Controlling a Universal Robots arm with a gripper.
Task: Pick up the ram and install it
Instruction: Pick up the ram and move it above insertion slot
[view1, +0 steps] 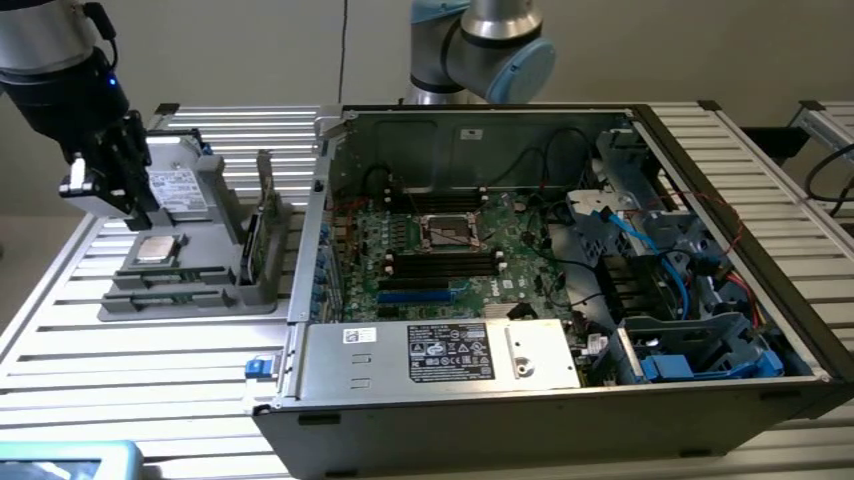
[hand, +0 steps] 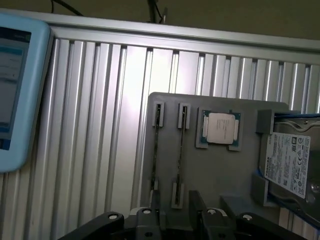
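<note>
Above the grey plastic parts holder (hand: 215, 175), the black gripper (hand: 176, 201) is seen partly open and empty; the slim dark ram stick (hand: 180, 155) is not yet lifted or installed.

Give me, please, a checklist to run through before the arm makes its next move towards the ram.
1. The fingers stand apart: ok.
2. The gripper holds nothing: ok.
3. The ram is ready: ok, two sticks stand on edge in the gray holder.
4. The gripper is centred over one stick: cannot tell.
5. The computer case is open, with the motherboard exposed: ok.
6. A memory slot on the motherboard is free: ok.
</note>
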